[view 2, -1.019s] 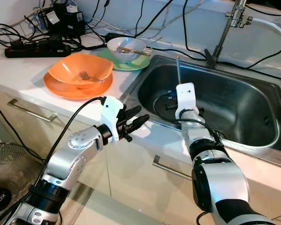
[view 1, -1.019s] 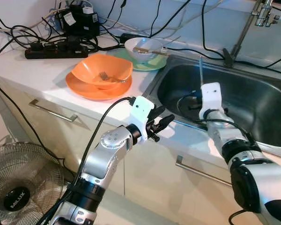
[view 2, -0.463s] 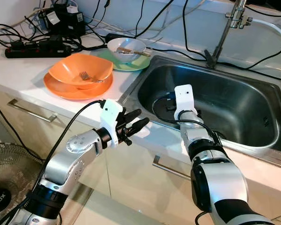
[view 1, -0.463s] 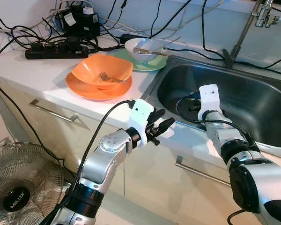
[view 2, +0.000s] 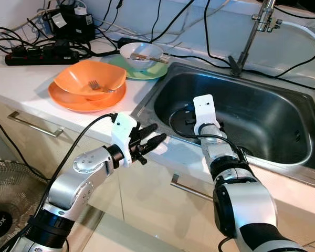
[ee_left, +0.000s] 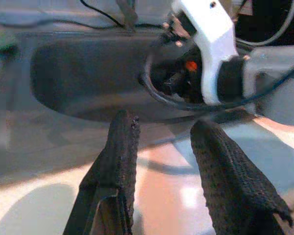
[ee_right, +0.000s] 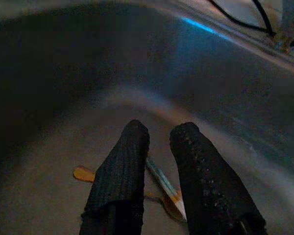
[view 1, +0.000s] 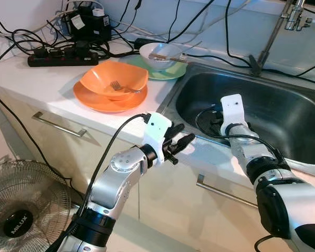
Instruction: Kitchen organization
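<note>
You are drawing the right gripper [ee_right: 159,142], jaws slightly parted and empty, away after letting the utensil [ee_right: 164,183] go in the sink [view 1: 283,113].

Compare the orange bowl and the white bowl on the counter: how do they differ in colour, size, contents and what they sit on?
The orange bowl is larger than the white bowl and nearer the counter's front edge. The orange bowl sits on an orange plate; the white bowl sits on a green plate beside the sink. The orange bowl holds a fork; the white bowl has utensils lying across it. Both stand upright on plates.
</note>
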Robot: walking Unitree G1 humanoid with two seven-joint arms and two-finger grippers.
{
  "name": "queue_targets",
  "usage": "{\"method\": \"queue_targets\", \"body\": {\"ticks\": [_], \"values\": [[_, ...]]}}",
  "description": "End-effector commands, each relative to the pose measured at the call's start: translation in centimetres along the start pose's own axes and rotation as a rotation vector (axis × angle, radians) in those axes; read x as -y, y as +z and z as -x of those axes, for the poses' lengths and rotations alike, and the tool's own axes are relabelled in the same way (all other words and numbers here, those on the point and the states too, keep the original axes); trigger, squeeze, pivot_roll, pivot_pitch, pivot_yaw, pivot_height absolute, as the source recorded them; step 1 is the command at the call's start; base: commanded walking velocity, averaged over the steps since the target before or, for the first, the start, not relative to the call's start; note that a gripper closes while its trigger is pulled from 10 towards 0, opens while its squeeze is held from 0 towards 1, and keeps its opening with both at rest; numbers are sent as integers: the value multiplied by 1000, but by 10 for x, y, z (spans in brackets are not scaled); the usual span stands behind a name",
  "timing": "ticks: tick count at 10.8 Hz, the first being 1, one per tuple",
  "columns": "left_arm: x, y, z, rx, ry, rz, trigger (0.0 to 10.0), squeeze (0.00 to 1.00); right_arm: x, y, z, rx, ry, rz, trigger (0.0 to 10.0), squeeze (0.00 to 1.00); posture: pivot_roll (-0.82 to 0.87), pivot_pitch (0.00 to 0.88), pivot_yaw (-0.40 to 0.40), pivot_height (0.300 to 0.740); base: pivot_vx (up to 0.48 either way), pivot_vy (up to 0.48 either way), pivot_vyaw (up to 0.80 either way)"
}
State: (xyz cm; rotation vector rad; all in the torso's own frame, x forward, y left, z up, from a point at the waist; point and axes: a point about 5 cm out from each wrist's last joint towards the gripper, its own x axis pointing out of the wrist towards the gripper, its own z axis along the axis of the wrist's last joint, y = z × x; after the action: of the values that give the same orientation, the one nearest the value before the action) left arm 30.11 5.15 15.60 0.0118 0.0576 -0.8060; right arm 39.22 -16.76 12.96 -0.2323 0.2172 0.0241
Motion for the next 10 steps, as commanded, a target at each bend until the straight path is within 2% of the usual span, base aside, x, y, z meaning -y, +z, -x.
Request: {"method": "queue_targets", "body": {"ticks": [1, 2, 3, 4, 5, 6, 7, 8, 10], "values": [[-4, 9, -1, 34, 47, -67, 10000, 0, -10, -7, 2, 1, 43, -15, 10000, 0, 263, 5, -48, 725, 0, 0, 0], [-9, 13, 0, 29, 99, -223, 10000, 0, -16, 3, 2, 76, 83, -43, 10000, 0, 259, 7, -43, 725, 0, 0, 0], [-11, 17, 1, 38, 135, -327, 10000, 0, -18, 9, 2, 128, 101, -82, 10000, 0, 259, 13, -45, 725, 0, 0, 0], [-15, 24, 4, 18, 202, -614, 10000, 0, -21, 11, 5, 182, 128, -156, 10000, 0, 255, 14, -50, 725, 0, 0, 0], [-18, 24, 5, 13, 242, -670, 10000, 0, -23, 8, 6, 188, 135, -164, 10000, 0, 254, 16, -50, 725, 0, 0, 0], [-24, 26, 7, 6, 292, -772, 10000, 0, -24, 6, 7, 199, 134, -177, 10000, 0, 249, 17, -48, 725, 0, 0, 0], [-31, 31, 10, 3, 346, -908, 10000, 0, -26, 1, 9, 193, 134, -196, 10000, 0, 250, 17, -48, 725, 0, 0, 0], [-42, 36, 14, -7, 431, -951, 10000, 0, -29, -1, 9, 191, 141, -204, 10000, 0, 252, 17, -51, 725, 0, 0, 0], [-59, 44, 21, -26, 527, -975, 10000, 0, -31, 1, 9, 201, 147, -208, 10000, 0, 250, 19, -53, 725, 0, 0, 0]]}}
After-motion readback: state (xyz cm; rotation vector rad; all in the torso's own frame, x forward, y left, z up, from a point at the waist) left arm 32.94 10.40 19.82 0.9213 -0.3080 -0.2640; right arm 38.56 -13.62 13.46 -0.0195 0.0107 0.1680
